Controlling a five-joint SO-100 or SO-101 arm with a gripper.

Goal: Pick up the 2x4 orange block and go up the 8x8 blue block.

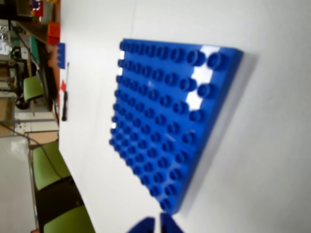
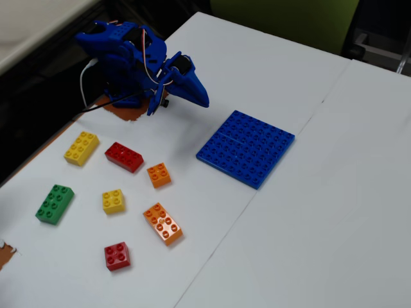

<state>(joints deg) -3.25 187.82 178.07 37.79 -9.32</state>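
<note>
Fingertips of the blue gripper (image 1: 156, 224) enter the wrist view at the bottom edge, pressed together with nothing between them; in the fixed view the gripper (image 2: 200, 97) is folded back near the arm's base (image 2: 119, 51), raised over the white table (image 2: 321, 212) and holding nothing. Directly beyond the tips in the wrist view lies the 8x8 blue block (image 1: 167, 116), flat on the table; in the fixed view this plate (image 2: 246, 148) sits right of centre, just right of the gripper. The 2x4 orange block (image 2: 162, 224) lies flat toward the front of the fixed view, well apart from the plate and from the gripper, its long axis running diagonally. Around it stand a small square orange brick (image 2: 158, 174), a small yellow brick (image 2: 113, 201), a small red brick (image 2: 117, 255), a long red brick (image 2: 124, 156), a long yellow brick (image 2: 81, 147) and a long green brick (image 2: 55, 203), none touching another
</note>
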